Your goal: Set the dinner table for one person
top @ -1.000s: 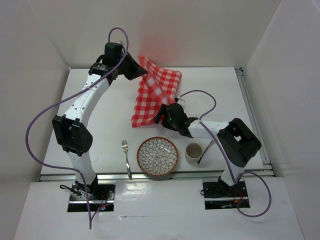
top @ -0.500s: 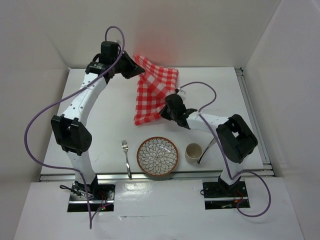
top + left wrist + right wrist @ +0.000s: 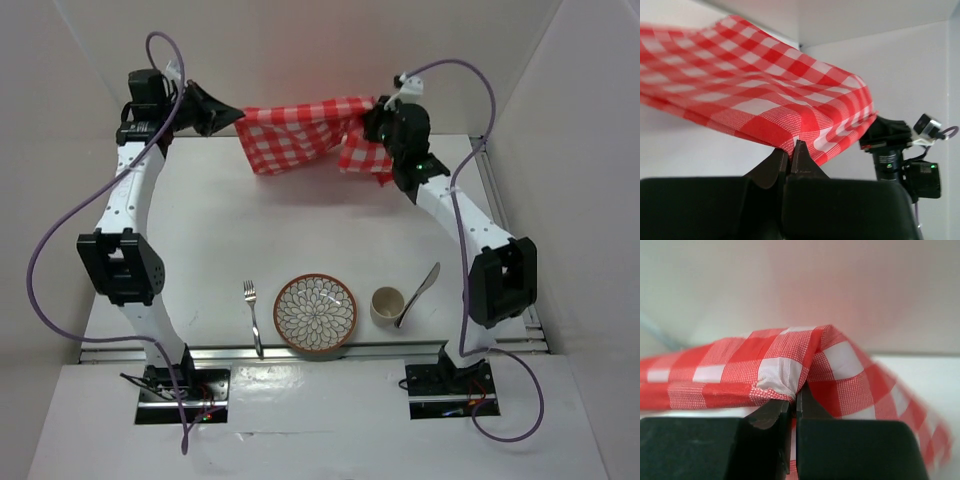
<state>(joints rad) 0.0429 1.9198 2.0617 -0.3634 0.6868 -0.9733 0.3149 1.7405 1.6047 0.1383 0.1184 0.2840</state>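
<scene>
- We see the left arm reaching high and far from its base at the near left. Its white link rises along the left side of the dinner table (image 3: pixel 200 220), and the left gripper (image 3: pixel 222 112) is turned inward, pointing right, above the far left corner.
- Its jaws are pinched together on one end of the checked cloth (image 3: pixel 300 135). In the left wrist view a folded edge of the fabric sits right between the two black fingertips.
- The right arm does much the same from the other side. It stretches from the near right base up the right side and bends inward, with the right gripper (image 3: pixel 378 125) pointing left above the far edge, right of centre.
- Those jaws are also clamped tight on the cloth; the right wrist view shows a bunched corner caught between the tips.
- The cloth hangs in the air between the two grippers, clear of the table. Its long axis runs left to right along the back wall, and a loose fold droops below the right gripper.
- The dinner table lies flat beneath both arms, its long axis left to right, reaching from the arm bases to the back wall.
- Along its near edge we find a fork (image 3: pixel 253 315) with tines pointing away from the bases, a patterned plate (image 3: pixel 315 313), a cup (image 3: pixel 387 305) and a slanted knife (image 3: pixel 418 295) just right of the cup.
</scene>
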